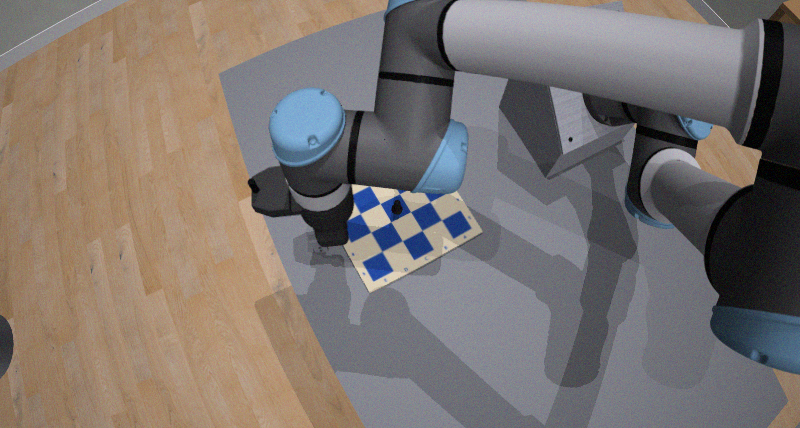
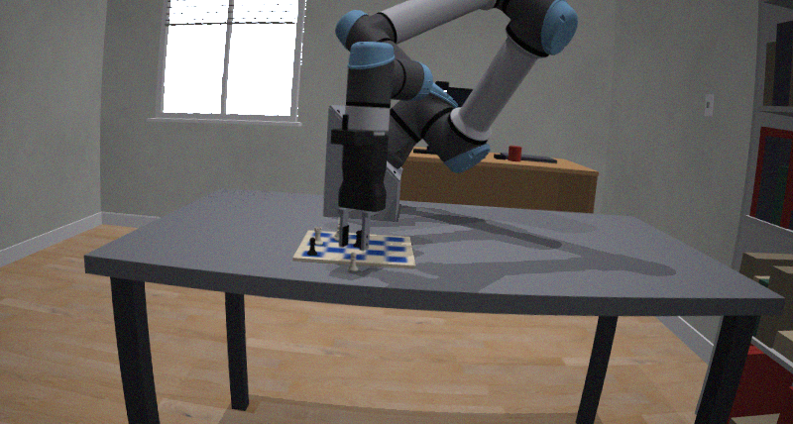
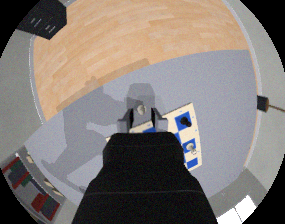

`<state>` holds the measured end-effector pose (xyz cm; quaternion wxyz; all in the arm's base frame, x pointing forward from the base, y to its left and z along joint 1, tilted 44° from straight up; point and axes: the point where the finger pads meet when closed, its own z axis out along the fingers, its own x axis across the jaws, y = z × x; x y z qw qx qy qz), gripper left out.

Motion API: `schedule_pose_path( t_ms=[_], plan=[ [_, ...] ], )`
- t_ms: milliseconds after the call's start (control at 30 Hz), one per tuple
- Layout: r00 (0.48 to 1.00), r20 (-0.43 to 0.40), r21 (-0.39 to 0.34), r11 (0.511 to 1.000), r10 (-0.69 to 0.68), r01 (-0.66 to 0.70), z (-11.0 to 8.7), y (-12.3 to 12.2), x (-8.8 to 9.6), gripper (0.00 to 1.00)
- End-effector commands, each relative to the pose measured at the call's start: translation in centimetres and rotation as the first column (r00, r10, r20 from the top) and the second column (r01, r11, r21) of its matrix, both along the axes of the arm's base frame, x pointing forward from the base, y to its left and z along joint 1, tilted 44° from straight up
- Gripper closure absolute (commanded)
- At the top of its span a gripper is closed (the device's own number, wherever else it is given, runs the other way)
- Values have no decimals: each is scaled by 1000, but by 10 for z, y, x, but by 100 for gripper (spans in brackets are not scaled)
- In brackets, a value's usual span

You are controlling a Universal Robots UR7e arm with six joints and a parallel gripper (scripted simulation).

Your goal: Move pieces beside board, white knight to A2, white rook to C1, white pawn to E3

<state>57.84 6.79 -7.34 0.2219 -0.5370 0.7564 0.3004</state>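
Observation:
The blue and cream board point(image 1: 411, 229) lies on the grey table and also shows in the exterior view point(image 2: 355, 248) and the wrist view point(image 3: 187, 137). My gripper point(image 2: 353, 239) point(image 1: 331, 238) is open, pointing straight down just off the board's edge on the table-rim side. A small white piece point(image 2: 353, 263) stands upright on the table right below the fingers, apart from them; it shows as a pale spot between the fingertips. I cannot tell its kind. Another white piece point(image 2: 317, 233) stands on the board near its far left corner. A black piece point(image 1: 396, 206) stands on the board, another near its left edge point(image 2: 311, 248).
A grey angled box point(image 1: 559, 129) stands on the table behind the board, by the arm's base. The table's curved rim point(image 1: 279, 291) runs close to the gripper. The arm's elbow and forearm hang over the board and hide part of it.

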Motion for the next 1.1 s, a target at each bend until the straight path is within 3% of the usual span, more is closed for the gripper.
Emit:
schedule_pose_path(
  t_ms=[0,1067],
  plan=[
    [1000,0,1,1000,-1,1,0,0,-1,32],
    [1000,-4,2,1000,1,-1,-5,6,-2,32]
  ],
)
